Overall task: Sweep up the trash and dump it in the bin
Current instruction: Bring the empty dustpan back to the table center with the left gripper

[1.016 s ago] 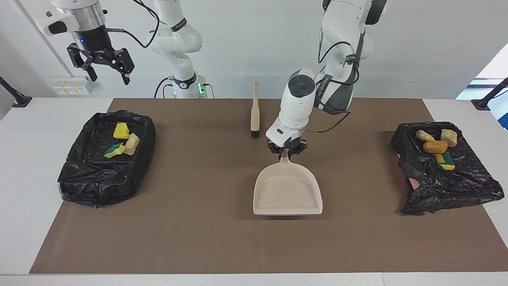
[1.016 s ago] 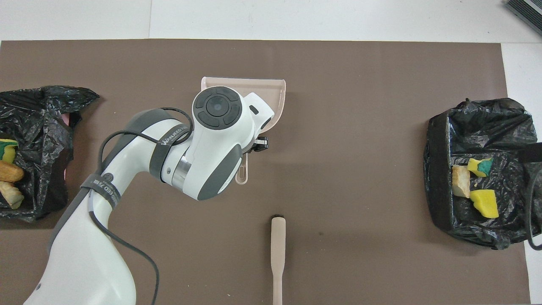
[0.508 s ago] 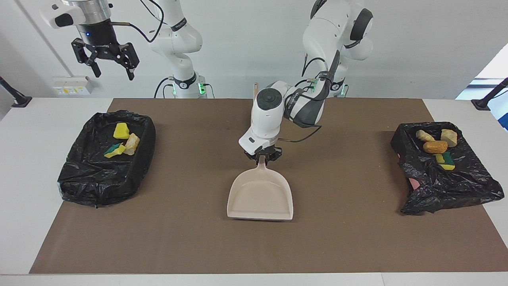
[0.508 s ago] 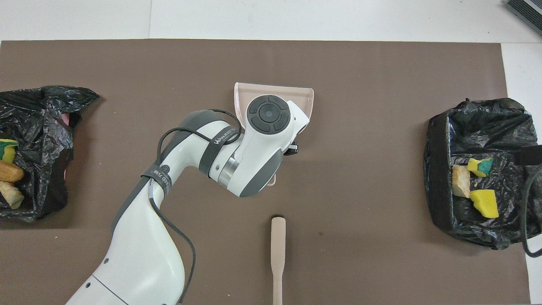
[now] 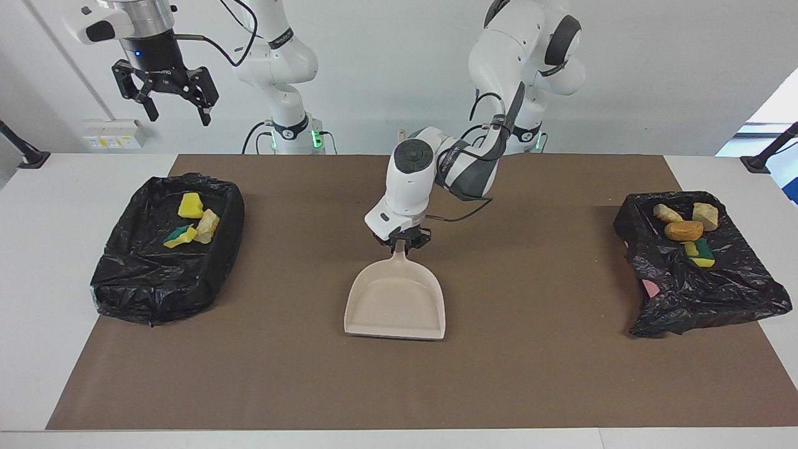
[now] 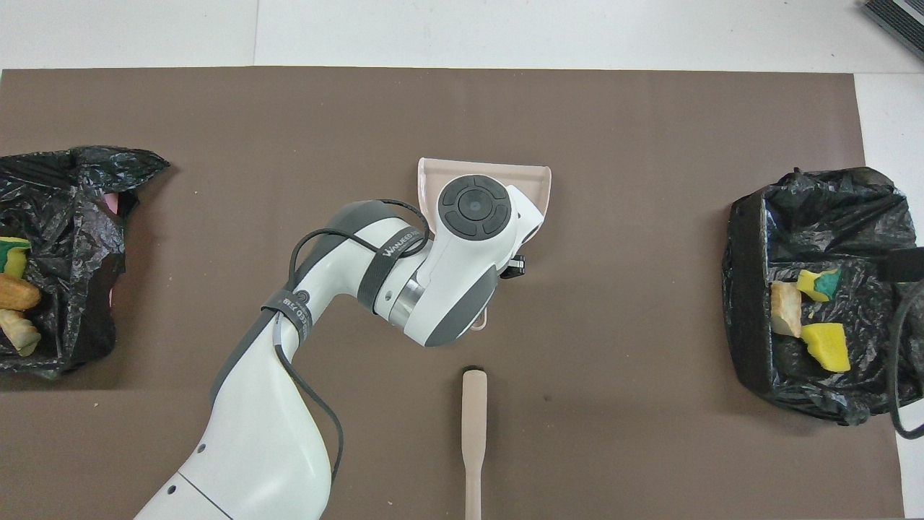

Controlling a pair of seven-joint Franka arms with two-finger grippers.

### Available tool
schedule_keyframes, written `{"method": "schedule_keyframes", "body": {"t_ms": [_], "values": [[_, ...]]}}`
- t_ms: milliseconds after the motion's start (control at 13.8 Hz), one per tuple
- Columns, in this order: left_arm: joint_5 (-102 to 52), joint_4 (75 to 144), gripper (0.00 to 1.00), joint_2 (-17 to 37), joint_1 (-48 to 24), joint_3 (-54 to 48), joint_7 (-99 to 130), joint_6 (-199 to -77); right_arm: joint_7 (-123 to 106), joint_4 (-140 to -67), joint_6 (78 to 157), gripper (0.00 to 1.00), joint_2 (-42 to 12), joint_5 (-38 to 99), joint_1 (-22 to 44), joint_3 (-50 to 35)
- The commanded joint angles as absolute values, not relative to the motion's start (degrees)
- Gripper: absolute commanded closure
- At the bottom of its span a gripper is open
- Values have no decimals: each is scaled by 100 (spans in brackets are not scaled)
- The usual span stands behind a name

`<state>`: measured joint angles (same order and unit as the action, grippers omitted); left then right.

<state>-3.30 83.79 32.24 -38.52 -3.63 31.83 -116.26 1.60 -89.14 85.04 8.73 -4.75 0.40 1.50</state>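
Note:
My left gripper (image 5: 399,244) is shut on the handle of the beige dustpan (image 5: 396,302), which lies low and level over the middle of the brown mat (image 5: 299,374) with nothing in it. From overhead the left wrist covers most of the dustpan (image 6: 540,189). Trash pieces (image 5: 190,206) lie in the black-lined bin (image 5: 124,280) at the right arm's end. More trash (image 5: 684,231) lies in the bin (image 5: 717,293) at the left arm's end. High above the first bin, my right gripper (image 5: 165,100) hangs open and holds nothing.
A beige brush (image 6: 474,440) lies on the mat nearer to the robots than the dustpan, with its dark bristles toward the pan. In the facing view the left arm hides most of it.
The left arm has carried the dustpan sideways toward the right arm's end of the table. The right gripper rose a little and turned, then held still.

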Motion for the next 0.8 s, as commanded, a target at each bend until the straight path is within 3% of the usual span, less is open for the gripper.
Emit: {"method": "schedule_keyframes", "body": {"t_ms": [0,290,435,726], "values": [[-422,8569,58,3129,-3955,-255,3208,-11734,62,-8894,8402,0,923,-378,0,149],[-352,8534,19,3094,-3903,-202,3217,-11689,62,-8895,8402,0,923,-378,0,149],[-343,8613,0,2805,-3754,-158,3156,-11637,62,-8886,8402,0,923,-378,0,149],[-11,9253,0,1971,-3349,-35,3094,-11584,62,-8886,8402,0,923,-378,0,149]]}}
